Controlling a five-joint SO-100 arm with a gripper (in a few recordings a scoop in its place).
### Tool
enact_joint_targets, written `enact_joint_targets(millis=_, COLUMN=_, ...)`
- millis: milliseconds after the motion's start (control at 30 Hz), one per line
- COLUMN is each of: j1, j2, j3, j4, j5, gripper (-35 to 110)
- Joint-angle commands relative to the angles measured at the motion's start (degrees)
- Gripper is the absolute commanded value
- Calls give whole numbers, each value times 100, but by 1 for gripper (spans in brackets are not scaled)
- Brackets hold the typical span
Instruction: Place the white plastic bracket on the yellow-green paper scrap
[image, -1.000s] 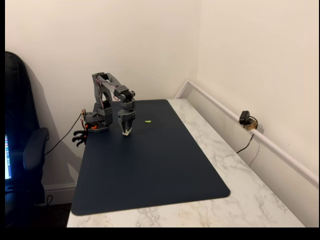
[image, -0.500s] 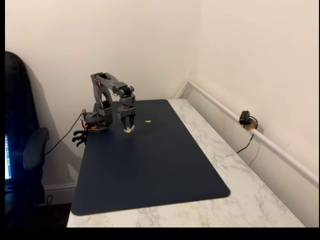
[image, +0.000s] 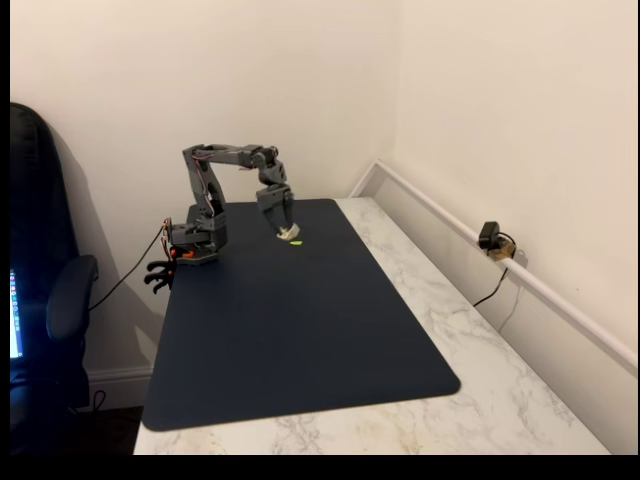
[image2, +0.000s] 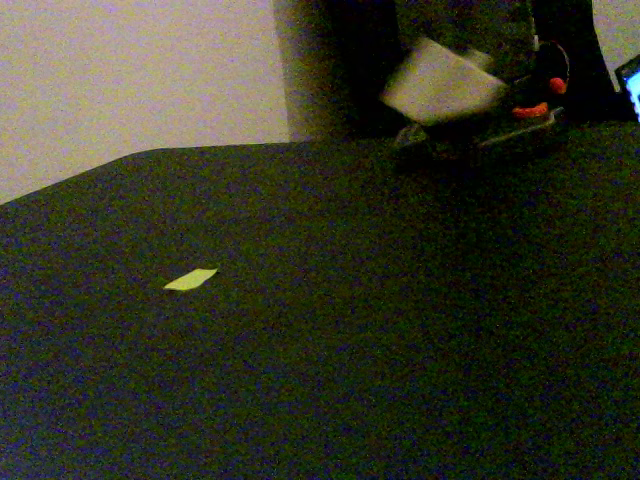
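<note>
One grey arm (image: 215, 185) stands at the far left corner of one dark blue mat (image: 300, 330), which lies on one white marbled surface (image: 470, 340). Its forearm is stretched out to about three o'clock from the shoulder post in a fixed view, and the pincer (image: 288, 234) hangs down from the wrist, pinching one white plastic bracket (image: 291, 233) at its tips, just above the mat. One yellow-green paper scrap (image: 296, 243) lies flat on the mat just beside the bracket, at about five o'clock from it, and the two look apart, though the gap is too small to judge well from this far off. In a fixed view from low over the mat, the same scrap (image2: 190, 279) shows as one bright sliver lying alone on the dark cloth, and the bracket (image2: 440, 85) is a blurred pale shape up in the air at about two o'clock from it, in front of the arm's dark base. One small black camera (image: 490, 238) with one cable sits on the white ledge along the right-hand wall, and one dark office chair (image: 45, 290) stands at the mat's nine o'clock
</note>
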Motion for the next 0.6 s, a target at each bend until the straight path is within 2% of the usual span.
enact_joint_targets(millis=0, j1=668, j2=105, j3=-492, j4=132, j5=-290, gripper=0)
enact_joint_targets(millis=267, j1=2057, j2=-193, j3=-264, j4=-176, j5=-457, gripper=0)
enact_joint_targets(millis=567, j1=2804, j2=-914, j3=-88, j4=-589, j5=-527, gripper=0)
